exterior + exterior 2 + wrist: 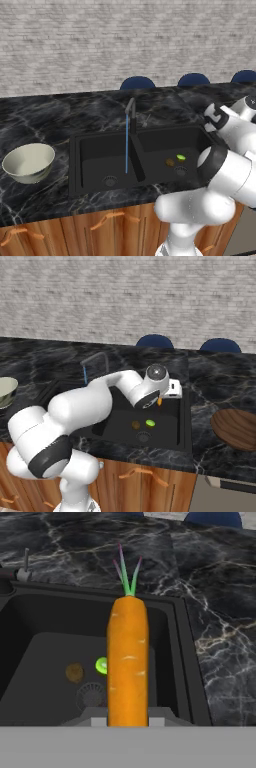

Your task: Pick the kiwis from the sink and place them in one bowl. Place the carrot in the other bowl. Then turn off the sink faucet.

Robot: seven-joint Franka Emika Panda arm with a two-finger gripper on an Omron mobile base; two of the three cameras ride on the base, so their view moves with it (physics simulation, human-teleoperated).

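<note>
- The hand (161,400) is clamped narrow on the tapered orange carrot (128,662), holding it above the right basin of the black double-basin sink (90,150).
- Both kiwis lie on that basin's floor beside the drain: the bright yellow-green kiwi (181,158) and the dull brown kiwi (170,162).
- The wide off-white glossy bowl (29,162) stands unfilled on the black marble bench (40,115), left of the sink.
- The brown wooden bowl (236,428) waits to the right, well apart from the carrot.
- The slim dark grey faucet (130,112) runs a thin blue stream.
- Judged: carrot picked up, not delivered; kiwis and faucet remain.
</note>
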